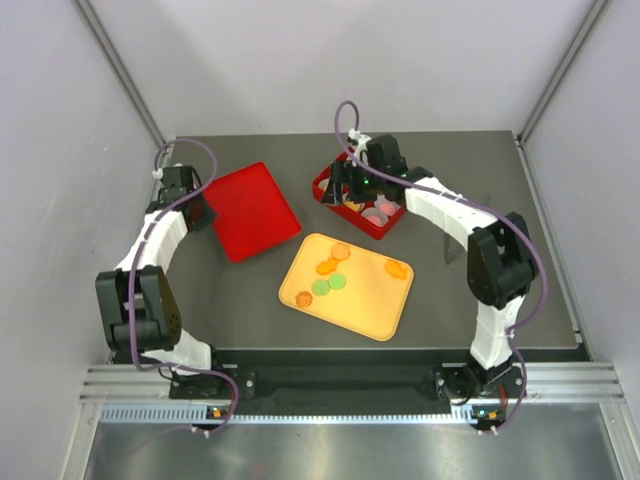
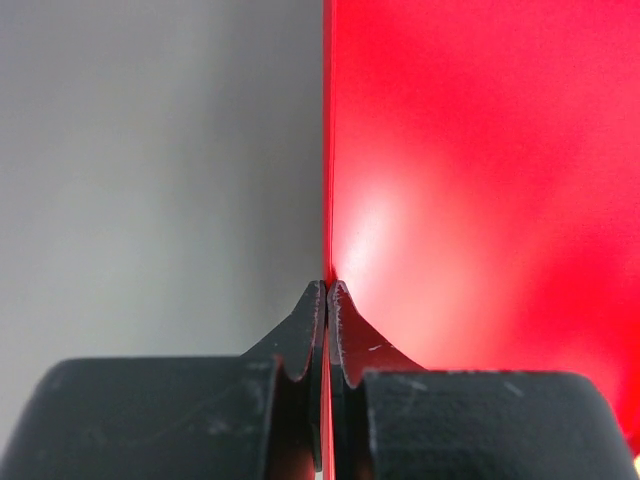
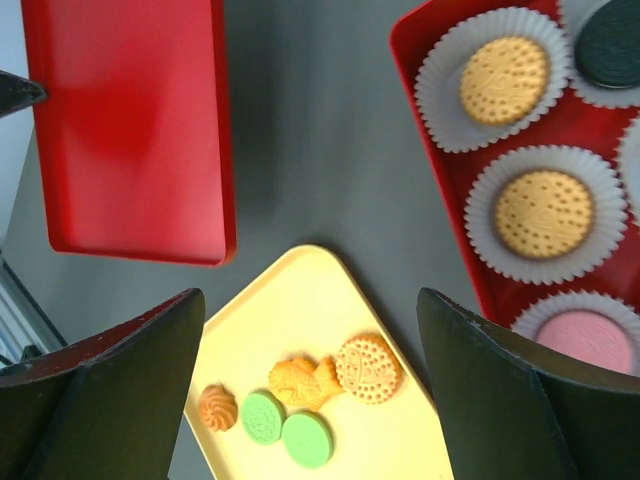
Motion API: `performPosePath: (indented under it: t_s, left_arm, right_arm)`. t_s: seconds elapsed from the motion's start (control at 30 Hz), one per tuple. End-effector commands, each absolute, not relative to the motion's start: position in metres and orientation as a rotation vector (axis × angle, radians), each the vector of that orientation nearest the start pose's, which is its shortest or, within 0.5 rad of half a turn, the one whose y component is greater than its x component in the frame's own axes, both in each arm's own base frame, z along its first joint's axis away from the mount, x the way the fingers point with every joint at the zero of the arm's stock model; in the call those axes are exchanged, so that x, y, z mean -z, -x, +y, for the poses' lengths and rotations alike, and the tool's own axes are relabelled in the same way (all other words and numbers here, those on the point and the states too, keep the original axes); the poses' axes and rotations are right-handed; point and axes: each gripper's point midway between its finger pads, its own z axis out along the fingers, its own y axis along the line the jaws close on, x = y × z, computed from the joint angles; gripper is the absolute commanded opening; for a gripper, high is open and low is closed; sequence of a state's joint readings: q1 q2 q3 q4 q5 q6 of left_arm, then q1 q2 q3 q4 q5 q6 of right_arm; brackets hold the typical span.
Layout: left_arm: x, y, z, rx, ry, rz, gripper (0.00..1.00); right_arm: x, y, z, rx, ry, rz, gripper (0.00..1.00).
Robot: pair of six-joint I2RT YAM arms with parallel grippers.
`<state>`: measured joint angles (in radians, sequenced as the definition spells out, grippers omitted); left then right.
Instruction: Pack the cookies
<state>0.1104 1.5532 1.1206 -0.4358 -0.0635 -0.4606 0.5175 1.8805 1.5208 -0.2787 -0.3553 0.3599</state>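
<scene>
Several cookies (image 1: 330, 275) lie on a yellow tray (image 1: 375, 305) at mid table: a dotted round orange one (image 3: 368, 368), two fish-shaped ones (image 3: 300, 382), two green discs (image 3: 262, 417) and a small swirl (image 3: 218, 406). More cookies sit in white paper cups in the red box (image 1: 325, 188): two orange (image 3: 544, 213), two pink (image 3: 587, 340) and a black (image 3: 612, 48). My right gripper (image 3: 308, 296) hangs open and empty over the box's near-left corner (image 1: 345, 185). My left gripper (image 2: 327, 285) is shut on the thin edge of the flat red lid (image 2: 480, 180), at that lid's left side (image 1: 205, 213).
The red lid (image 1: 250, 210) is held up above the dark table, left of the box and behind the yellow tray. A strip of bare table (image 3: 320, 150) separates lid, box and tray. Grey walls close in the table on three sides.
</scene>
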Motion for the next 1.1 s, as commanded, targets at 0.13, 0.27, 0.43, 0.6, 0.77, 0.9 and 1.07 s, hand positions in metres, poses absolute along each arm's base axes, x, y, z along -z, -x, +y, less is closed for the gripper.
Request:
performPosePath:
  t_s: [0.13,0.27,0.43,0.6,0.77,0.9,1.07]
  left_arm:
    - [-0.148,-0.384,0.012,0.257,0.626,2.274,0.0]
    - [-0.161,-0.379,-0.006,0.378,0.584,2.252,0.0]
    - [-0.174,-0.37,-0.028,0.508,0.524,2.226,0.0]
    - [-0.179,-0.365,-0.048,0.555,0.464,2.217,0.0]
    - [-0.181,-0.362,-0.067,0.599,0.405,2.204,0.0]
    - [-0.185,-0.363,-0.082,0.647,0.354,2.178,0.0]
    - [-0.196,-0.372,-0.101,0.674,0.292,2.124,0.0]
  right_arm:
    - [-0.189,-0.409,0.368,-1.003,0.475,2.191,0.86]
    - [-0.194,-0.411,0.386,-1.093,0.492,2.166,0.86]
    - [-0.203,-0.416,0.4,-1.161,0.495,2.142,0.86]
    - [-0.204,-0.413,0.413,-1.244,0.5,2.145,0.85]
    - [-0.21,-0.412,0.42,-1.305,0.479,2.147,0.8]
    - [-0.212,-0.408,0.419,-1.328,0.471,2.156,0.71]
    - [-0.21,-0.401,0.411,-1.327,0.451,2.179,0.55]
